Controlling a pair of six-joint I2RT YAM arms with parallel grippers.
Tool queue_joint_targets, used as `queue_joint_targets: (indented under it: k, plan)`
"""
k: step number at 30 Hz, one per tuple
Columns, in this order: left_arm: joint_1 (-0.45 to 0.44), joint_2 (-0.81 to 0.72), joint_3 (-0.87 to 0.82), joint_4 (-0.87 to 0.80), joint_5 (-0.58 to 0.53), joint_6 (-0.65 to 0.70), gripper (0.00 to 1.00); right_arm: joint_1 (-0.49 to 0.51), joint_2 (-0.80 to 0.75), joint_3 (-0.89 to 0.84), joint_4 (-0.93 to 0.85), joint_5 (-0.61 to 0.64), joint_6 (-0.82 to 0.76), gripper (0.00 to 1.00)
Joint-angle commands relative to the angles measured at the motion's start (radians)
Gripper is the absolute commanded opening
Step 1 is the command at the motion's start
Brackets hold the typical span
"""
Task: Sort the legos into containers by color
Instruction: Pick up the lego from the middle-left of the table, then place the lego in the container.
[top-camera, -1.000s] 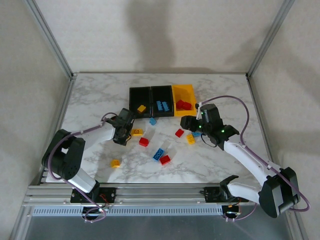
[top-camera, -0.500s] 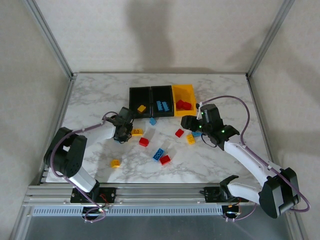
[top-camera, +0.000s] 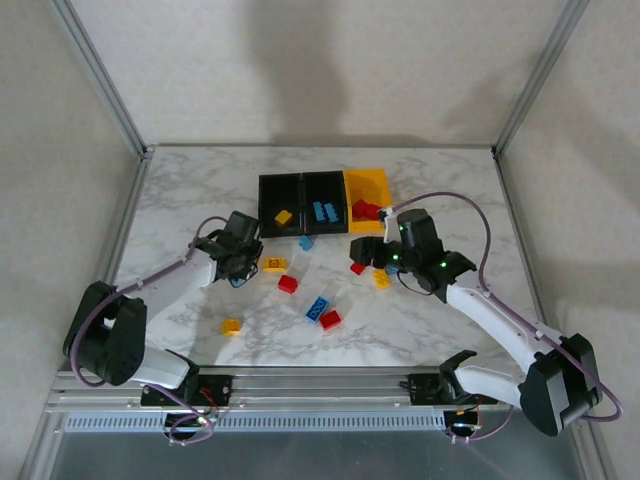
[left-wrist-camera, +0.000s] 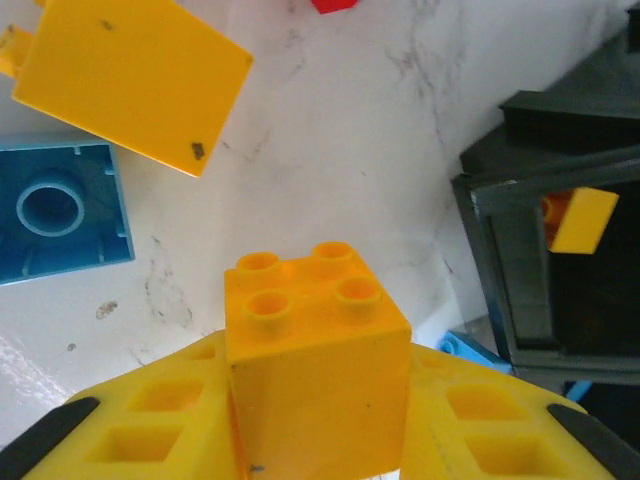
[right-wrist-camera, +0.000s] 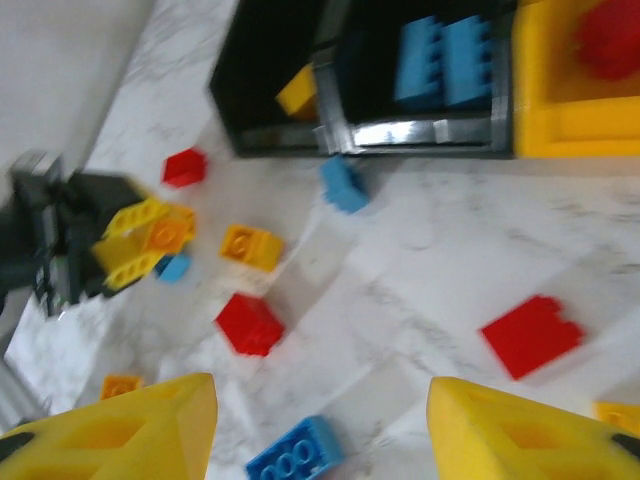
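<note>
The left gripper (left-wrist-camera: 318, 425) is clamped on a yellow brick (left-wrist-camera: 315, 335) near the left black bin (left-wrist-camera: 485, 260), which holds a second yellow brick (left-wrist-camera: 580, 218). The right gripper (right-wrist-camera: 320, 425) hangs with jaws apart and nothing between them, over loose bricks (top-camera: 288, 284) on the table (top-camera: 190, 200). Blue bricks (top-camera: 324, 211) lie in the middle bin (top-camera: 324, 178), red bricks (top-camera: 368, 210) in the orange bin (top-camera: 372, 182)

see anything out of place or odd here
One blue brick lies on the table just outside the bins, by the divider between the two black ones, not inside with the other blues.
</note>
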Motion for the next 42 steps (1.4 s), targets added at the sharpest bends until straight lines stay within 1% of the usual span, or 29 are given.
queue_joint_targets:
  k: [1,4,7,11,14,18,23,25,27,32,37,40,42]
  plan:
    - [0.008,-0.024,0.029,-0.045,0.007,0.057,0.36,0.057,-0.017,-0.017,0.039,-0.112,-0.058,0.58]
    - [0.007,-0.020,0.071,-0.049,0.012,0.091,0.36,0.069,-0.018,-0.017,0.059,-0.110,-0.047,0.58]
    - [0.008,0.021,0.153,-0.053,0.010,0.157,0.37,0.069,-0.013,-0.011,0.064,-0.095,-0.041,0.58]
    - [0.008,0.149,0.328,-0.097,0.018,0.255,0.38,0.069,-0.008,-0.003,0.064,-0.083,-0.036,0.58]
    - [0.009,0.248,0.439,-0.108,0.037,0.292,0.38,0.069,-0.011,-0.004,0.065,-0.068,-0.030,0.57]
    - [0.015,0.381,0.580,-0.138,0.024,0.323,0.38,0.069,-0.016,-0.011,0.078,-0.049,-0.013,0.57]
    - [0.030,0.545,0.733,-0.171,0.041,0.353,0.38,0.070,-0.012,-0.005,0.075,-0.038,-0.011,0.57]
    - [0.038,0.607,0.794,-0.195,0.031,0.366,0.39,0.070,-0.010,0.000,0.066,-0.031,-0.016,0.57]
    - [0.046,0.657,0.840,-0.207,0.053,0.371,0.40,0.070,-0.006,0.005,0.060,-0.025,-0.019,0.57]
    - [0.052,0.731,0.920,-0.220,0.059,0.372,0.41,0.069,0.007,0.009,0.057,-0.020,-0.021,0.57]
    - [0.056,0.756,0.945,-0.226,0.069,0.373,0.44,0.069,0.019,0.014,0.060,-0.019,-0.018,0.57]
    - [0.058,0.758,0.945,-0.228,0.067,0.378,0.51,0.070,0.023,0.018,0.060,-0.018,-0.018,0.57]
    - [0.061,0.756,0.945,-0.229,0.065,0.378,0.53,0.070,0.030,0.022,0.061,-0.022,-0.018,0.57]
